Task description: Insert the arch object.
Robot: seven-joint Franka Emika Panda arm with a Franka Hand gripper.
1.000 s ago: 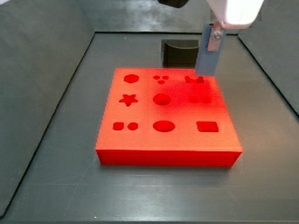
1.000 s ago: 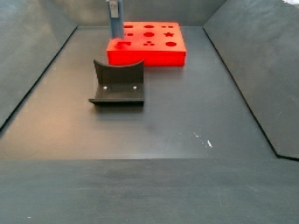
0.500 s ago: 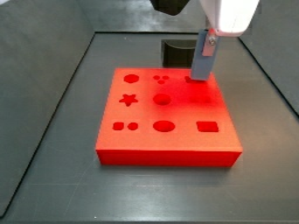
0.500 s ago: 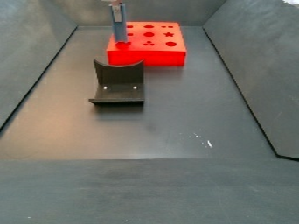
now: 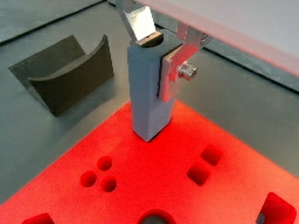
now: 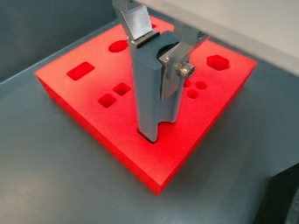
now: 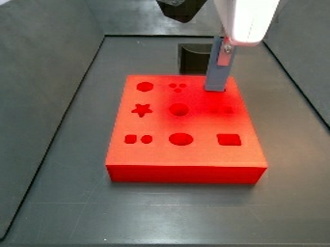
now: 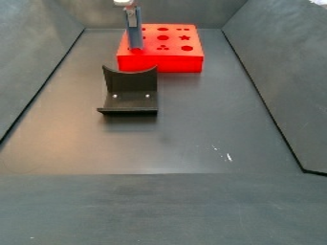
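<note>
The arch object (image 5: 149, 87) is a slim grey-blue bar held upright. My gripper (image 5: 160, 48) is shut on its upper end, with one silver finger (image 5: 140, 24) on one side and the other on the opposite side. The bar's lower end meets the top of the red board (image 5: 128, 179) near a corner. In a wrist view the gripper (image 6: 158, 48) holds the bar (image 6: 152, 101) over the board (image 6: 87, 87). In a side view the bar (image 7: 219, 68) stands at the far right part of the board (image 7: 180, 164). The other side view shows the bar (image 8: 132, 29) at the board's (image 8: 166, 59) left edge.
The dark fixture (image 8: 128, 91) stands on the grey floor in front of the board in a side view, behind it in the other (image 7: 195, 55), and beside it in a wrist view (image 5: 65, 70). The board has several shaped holes, including a star (image 7: 143, 110) and a square (image 7: 230, 139).
The gripper with the bar has shifted slightly sideways over the board's far right part and lowered a little. The bar now covers the hole there.
</note>
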